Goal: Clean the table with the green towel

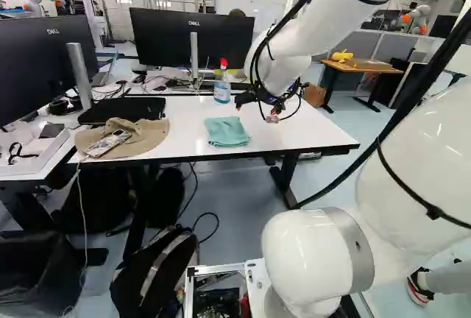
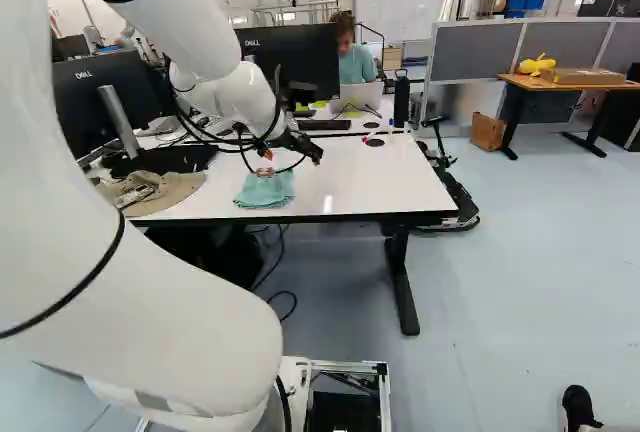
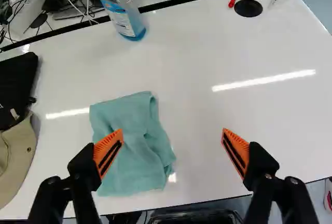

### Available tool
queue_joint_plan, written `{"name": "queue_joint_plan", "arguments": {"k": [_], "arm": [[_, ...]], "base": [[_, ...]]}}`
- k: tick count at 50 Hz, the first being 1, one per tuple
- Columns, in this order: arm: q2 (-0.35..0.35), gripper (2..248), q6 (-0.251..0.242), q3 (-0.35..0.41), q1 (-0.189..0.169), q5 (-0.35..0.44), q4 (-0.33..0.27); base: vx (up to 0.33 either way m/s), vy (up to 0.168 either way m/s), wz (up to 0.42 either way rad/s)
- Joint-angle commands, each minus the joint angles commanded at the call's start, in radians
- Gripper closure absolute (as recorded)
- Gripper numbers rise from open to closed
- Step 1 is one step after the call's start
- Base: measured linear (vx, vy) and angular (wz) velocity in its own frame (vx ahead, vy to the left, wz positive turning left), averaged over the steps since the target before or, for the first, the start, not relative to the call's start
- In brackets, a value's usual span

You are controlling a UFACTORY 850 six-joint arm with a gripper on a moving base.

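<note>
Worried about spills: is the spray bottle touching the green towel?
Apart. The wrist view shows bare white tabletop between the spray bottle and the green towel.

Green towel [image 3: 132,146], plain white table [image 3: 207,53].

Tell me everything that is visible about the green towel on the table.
The towel is pale blue-green and looks like soft fabric. Loosely folded into a wrinkled, uneven patch, it lies on the white table near its front edge. The open gripper is not gripping it; only the table visibly touches it.
</note>
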Motion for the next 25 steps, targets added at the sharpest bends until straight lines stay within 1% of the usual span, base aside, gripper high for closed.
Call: {"name": "queue_joint_plan", "arguments": {"k": [12, 25], "arm": [[0.015, 3, 0.000, 0.013, -0.040, 0.000, 0.000], [0.016, 3, 0.000, 0.018, -0.039, 0.008, -0.001]], "base": [[0.000, 0.000, 0.000], [0.000, 0.000, 0.000]]}}
